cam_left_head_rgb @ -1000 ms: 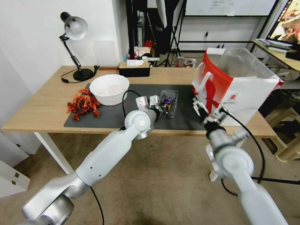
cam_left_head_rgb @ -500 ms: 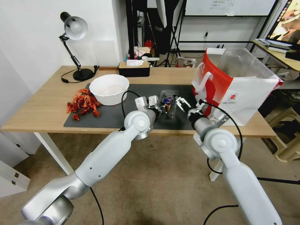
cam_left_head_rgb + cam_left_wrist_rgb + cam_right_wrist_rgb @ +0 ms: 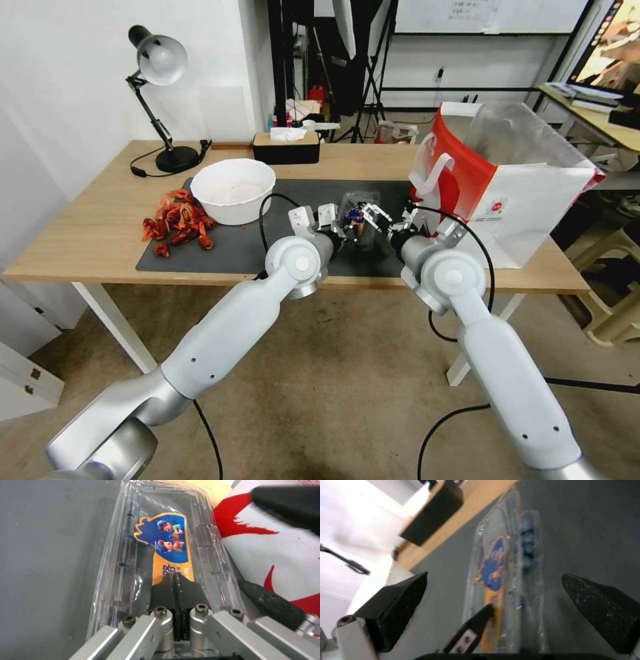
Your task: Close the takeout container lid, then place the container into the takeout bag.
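place: lab or studio workroom | landmark: wooden table with dark mat | on table: black desk lamp at its far left corner, tissue box at its far edge | behind table: tripod stands, whiteboard | right of table: second desk with a monitor

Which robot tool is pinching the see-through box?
The left tool: it is shut on the takeout container. The right tool is wide open beside it.
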